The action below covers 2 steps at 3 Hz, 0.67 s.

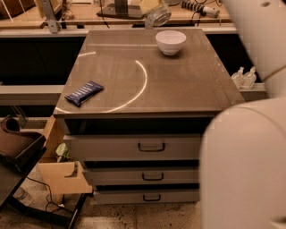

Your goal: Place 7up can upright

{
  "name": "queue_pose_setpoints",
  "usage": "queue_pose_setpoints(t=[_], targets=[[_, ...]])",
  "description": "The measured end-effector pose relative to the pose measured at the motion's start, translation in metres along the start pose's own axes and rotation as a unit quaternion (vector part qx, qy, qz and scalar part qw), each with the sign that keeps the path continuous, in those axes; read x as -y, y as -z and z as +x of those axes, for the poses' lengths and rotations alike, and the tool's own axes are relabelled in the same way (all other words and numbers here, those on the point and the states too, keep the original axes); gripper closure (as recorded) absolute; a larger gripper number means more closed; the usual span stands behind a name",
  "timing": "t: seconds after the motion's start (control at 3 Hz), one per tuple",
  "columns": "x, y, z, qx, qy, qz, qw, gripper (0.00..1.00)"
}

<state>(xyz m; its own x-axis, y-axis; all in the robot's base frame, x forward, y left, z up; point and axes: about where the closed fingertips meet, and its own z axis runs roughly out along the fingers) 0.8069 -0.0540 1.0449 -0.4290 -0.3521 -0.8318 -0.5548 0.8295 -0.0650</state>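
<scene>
We log the end effector (153, 8) over the worktop's (187, 89) far edge, gripping the 7up can (160, 17). The can juts tilted just below it. The white bowl (170, 41) sits near, below.

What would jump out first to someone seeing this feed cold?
The huge white arm fills the right side, close to the camera. On the table, a white bowl sits at the back and a blue wrapper near the front left corner. At the top edge, the claw holds the can aloft near the table's back edge.

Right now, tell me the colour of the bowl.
White, seen in the camera view. The gripper hangs beyond the bowl at the top edge.
</scene>
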Motion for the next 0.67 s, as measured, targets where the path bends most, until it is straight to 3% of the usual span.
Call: queue_pose_setpoints(t=[0.33,0.67], targets=[[0.007,0.063,-0.001,0.072,0.007,0.0,0.9974,1.0],[-0.008,0.072,0.044,0.131,0.01,-0.023,0.9911,1.0]])
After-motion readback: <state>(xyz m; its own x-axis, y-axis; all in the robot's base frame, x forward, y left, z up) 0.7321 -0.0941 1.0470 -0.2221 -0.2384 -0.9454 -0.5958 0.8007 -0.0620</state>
